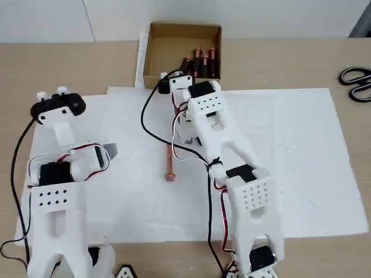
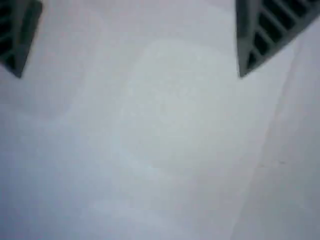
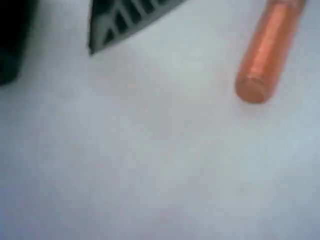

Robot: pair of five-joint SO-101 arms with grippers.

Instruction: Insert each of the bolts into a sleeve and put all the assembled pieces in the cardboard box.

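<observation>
Here the left arm (image 1: 55,197) sits over the left part of the white sheet (image 1: 290,162) that covers most of the desk (image 1: 58,63). Its jaws are spread wide above bare sheet (image 2: 165,150), holding nothing. The right arm (image 1: 249,197) stretches across the middle of the sheet toward the far edge. Its jaws stand a little apart, low over the sheet (image 3: 150,165) and pinching nothing. A copper bolt (image 1: 169,162) lies flat on the sheet just beside this arm, near the sheet's middle, with its head toward the near edge. In the right wrist view the bolt (image 3: 265,55) lies outside the jaws, apart from them. The cardboard box (image 1: 152,52) stands at the desk's far edge, about midway along, against the sheet's far border. Inside it, several assembled pieces (image 1: 200,63), copper bolts in dark sleeves, lie together toward its right side. A pair of scissors (image 1: 356,81) rests on bare desk near the far right corner.
</observation>
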